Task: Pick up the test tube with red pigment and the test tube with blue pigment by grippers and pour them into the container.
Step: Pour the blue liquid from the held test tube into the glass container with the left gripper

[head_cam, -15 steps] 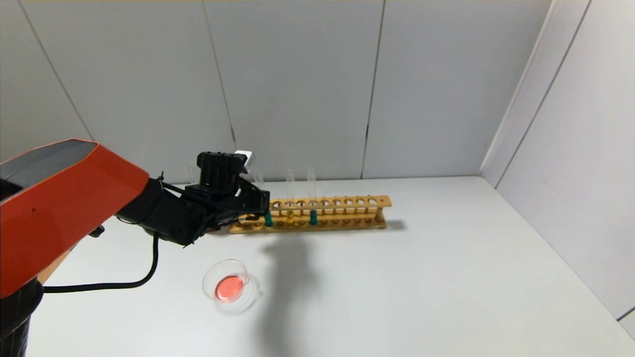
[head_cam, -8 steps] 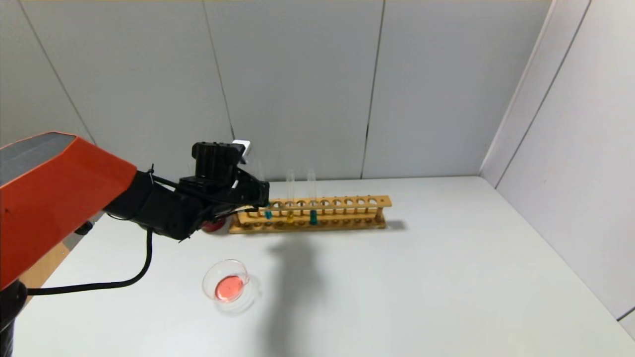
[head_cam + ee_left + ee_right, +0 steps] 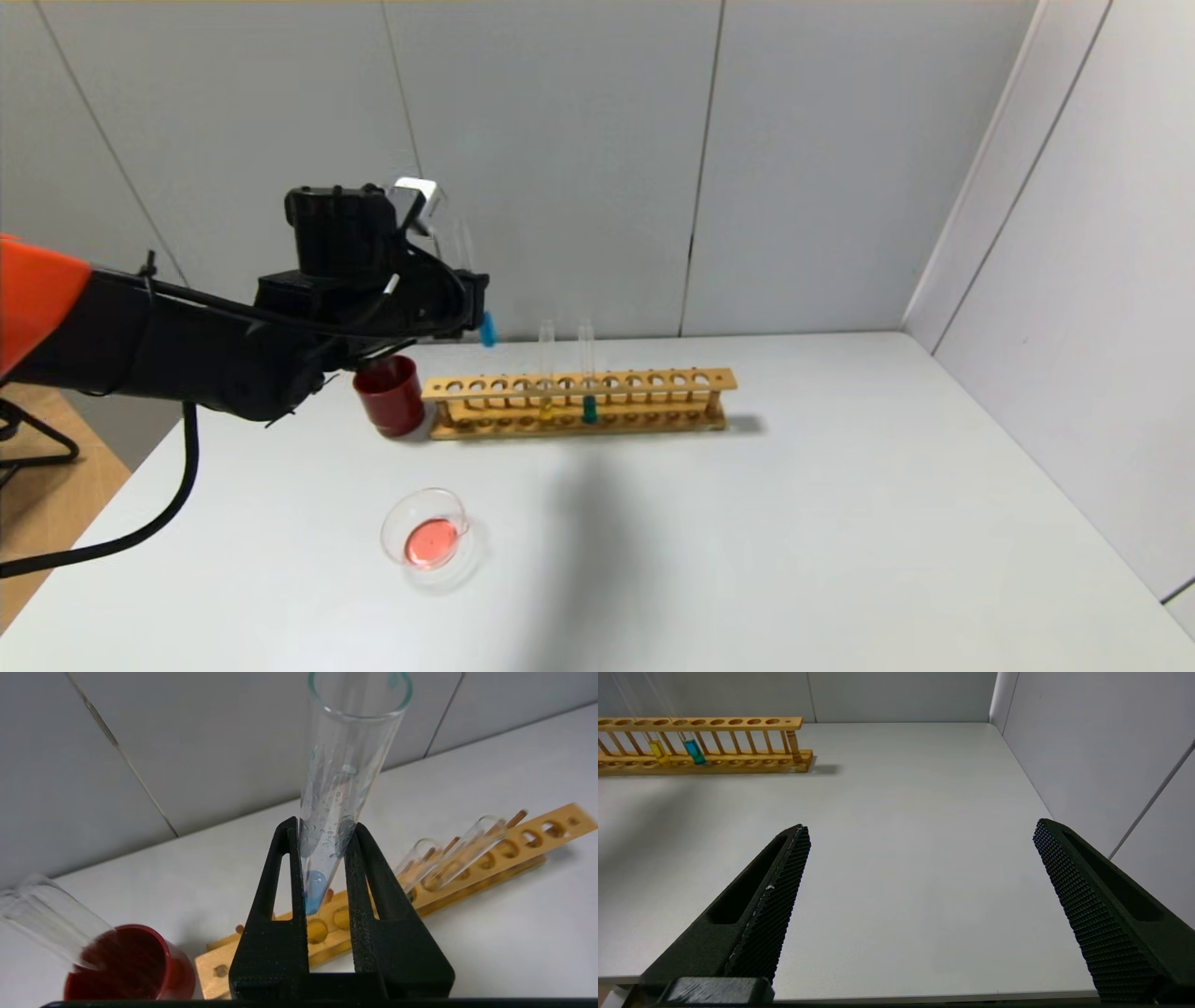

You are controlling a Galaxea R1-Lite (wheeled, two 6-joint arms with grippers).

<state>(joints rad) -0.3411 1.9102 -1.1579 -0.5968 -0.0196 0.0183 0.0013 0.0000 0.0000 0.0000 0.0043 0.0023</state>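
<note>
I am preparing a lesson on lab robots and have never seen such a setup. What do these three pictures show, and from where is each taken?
One picture looks down from the robot's head; the other two come from cameras on its wrists. The left pincer is shut on the blue tube, lifted above the wooden rack, which holds a yellow tube and a dark teal tube. On the white table stand a red cup with an empty tube leaning in it, and a glass dish holding red liquid. The right pincer waits open over bare table.
</note>
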